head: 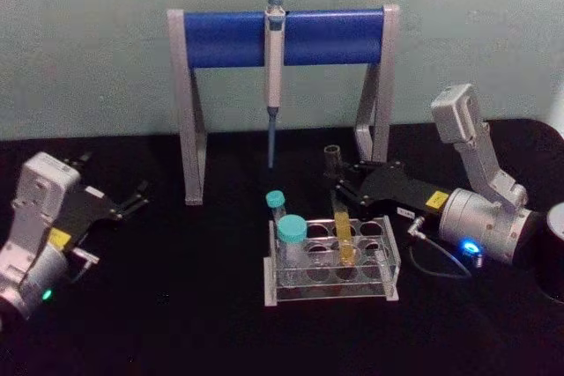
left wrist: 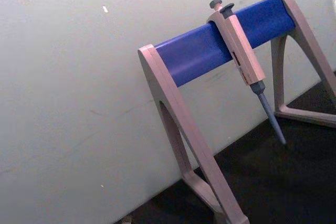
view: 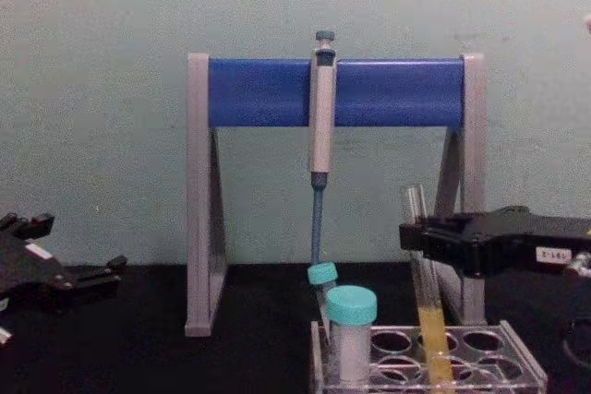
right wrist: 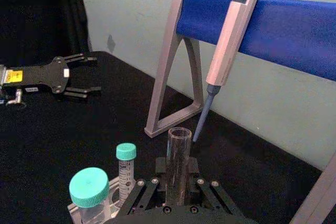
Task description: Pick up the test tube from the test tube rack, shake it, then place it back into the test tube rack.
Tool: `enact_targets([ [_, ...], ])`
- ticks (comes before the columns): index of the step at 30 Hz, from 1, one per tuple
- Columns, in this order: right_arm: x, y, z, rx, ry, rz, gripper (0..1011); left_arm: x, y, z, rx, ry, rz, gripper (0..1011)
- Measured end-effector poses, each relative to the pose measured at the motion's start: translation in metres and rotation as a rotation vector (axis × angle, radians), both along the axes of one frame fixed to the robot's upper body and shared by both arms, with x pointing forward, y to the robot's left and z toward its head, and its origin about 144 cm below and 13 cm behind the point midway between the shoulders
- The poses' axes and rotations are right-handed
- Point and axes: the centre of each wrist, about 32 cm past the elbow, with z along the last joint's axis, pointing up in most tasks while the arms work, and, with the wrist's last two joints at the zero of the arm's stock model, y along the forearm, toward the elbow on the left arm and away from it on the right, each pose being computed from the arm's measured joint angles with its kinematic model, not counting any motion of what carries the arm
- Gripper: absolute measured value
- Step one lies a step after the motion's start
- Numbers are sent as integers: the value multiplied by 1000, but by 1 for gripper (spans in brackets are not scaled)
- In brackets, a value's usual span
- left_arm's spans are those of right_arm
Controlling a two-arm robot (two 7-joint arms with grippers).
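Low clear plastic test tube rack (head: 326,286) near centre, long clear glass test tube (head: 345,246) of yellow-orange liquid tilted in it, right of two teal-capped tubes (head: 292,232), black right gripper (head: 338,191) clenched on its upper part, left gripper (head: 137,200) splayed, idle at left, grey-and-blue pipette stand (head: 229,38) far behind.

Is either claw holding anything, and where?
The right gripper clamps the long clear glass test tube with yellow-orange liquid around its upper part. The left gripper holds nothing.

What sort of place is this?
Likely a laboratory bench set-up: a pipette hangs on a grey-and-blue stand, and a clear test tube rack holds teal-capped tubes plus the test tube of yellow liquid, which the right gripper grips.
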Motion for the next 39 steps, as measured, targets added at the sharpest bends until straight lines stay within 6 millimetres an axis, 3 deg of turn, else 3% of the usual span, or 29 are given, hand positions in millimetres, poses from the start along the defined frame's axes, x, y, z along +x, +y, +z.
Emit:
enact_targets([
  [39, -10, -6, 16, 82, -135, -2, 233, 0, 0, 0, 0, 0, 0, 1001],
])
